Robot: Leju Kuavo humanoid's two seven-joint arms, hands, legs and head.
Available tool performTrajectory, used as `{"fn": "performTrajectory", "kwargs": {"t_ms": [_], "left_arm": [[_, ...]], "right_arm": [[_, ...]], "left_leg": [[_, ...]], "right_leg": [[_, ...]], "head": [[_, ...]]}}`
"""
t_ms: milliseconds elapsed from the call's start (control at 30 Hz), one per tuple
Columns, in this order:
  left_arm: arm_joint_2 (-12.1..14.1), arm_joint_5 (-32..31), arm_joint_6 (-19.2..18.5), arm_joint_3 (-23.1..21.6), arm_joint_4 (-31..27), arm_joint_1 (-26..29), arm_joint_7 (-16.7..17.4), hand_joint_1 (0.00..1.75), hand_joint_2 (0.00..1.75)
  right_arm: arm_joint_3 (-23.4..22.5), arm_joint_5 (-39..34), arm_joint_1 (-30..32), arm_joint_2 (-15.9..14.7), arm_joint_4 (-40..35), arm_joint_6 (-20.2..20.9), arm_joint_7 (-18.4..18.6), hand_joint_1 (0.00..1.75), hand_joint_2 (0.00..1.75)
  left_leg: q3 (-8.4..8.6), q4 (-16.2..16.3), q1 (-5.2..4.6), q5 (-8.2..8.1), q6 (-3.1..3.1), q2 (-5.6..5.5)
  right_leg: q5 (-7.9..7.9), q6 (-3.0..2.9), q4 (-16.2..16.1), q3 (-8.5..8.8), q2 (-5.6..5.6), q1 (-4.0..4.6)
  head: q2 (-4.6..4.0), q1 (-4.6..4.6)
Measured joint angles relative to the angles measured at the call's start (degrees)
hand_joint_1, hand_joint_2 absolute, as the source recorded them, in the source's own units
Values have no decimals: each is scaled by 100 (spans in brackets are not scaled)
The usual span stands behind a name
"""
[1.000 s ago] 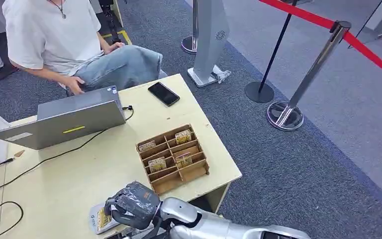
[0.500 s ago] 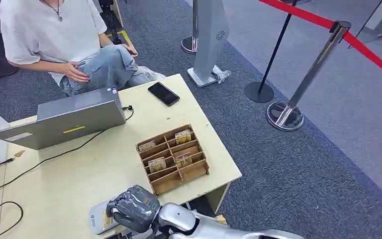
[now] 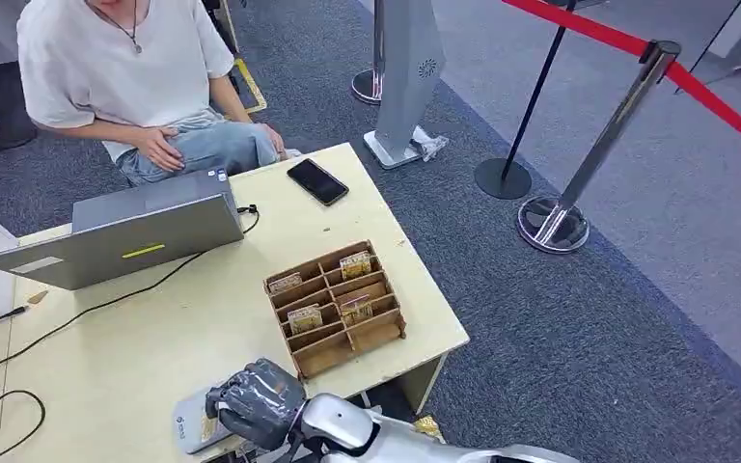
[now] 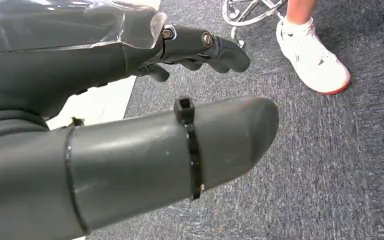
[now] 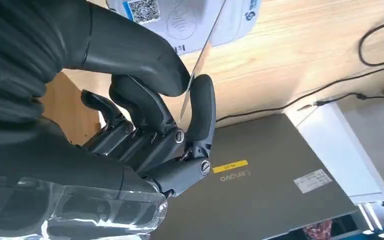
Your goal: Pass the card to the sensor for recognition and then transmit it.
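My right hand (image 3: 256, 400) is at the table's near edge, over the flat white sensor (image 3: 185, 431). In the right wrist view the thumb and a finger pinch a thin card (image 5: 200, 65), seen edge-on, just above the sensor (image 5: 190, 20) with its QR label. From the head view the card's printed face (image 3: 205, 422) peeks out beside the hand, over the sensor. Whether card and sensor touch I cannot tell. My left hand (image 4: 80, 60) hangs off the table above grey carpet, fingers apart and holding nothing.
A wooden card box (image 3: 338, 307) with several cards stands just beyond the right hand. A grey laptop (image 3: 125, 231) with cables and a black phone (image 3: 317, 181) lie farther back. A person (image 3: 116, 68) sits behind the table. Stanchions (image 3: 555, 222) with a red belt stand to the right.
My right hand has sunk slightly toward the sensor with the card still pinched. The seated person has shifted position behind the laptop.
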Motion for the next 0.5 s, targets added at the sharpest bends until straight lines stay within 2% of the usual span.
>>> {"fn": "performTrajectory", "kwargs": {"t_ms": [500], "left_arm": [[0, -59, 0, -4, 0, 0, 2, 0, 0]], "right_arm": [[-149, 57, -126, 105, 655, -166, 90, 175, 175]], "left_leg": [[0, 0, 0, 0, 0, 0]], "right_leg": [[0, 0, 0, 0, 0, 0]], "head": [[0, 0]]}}
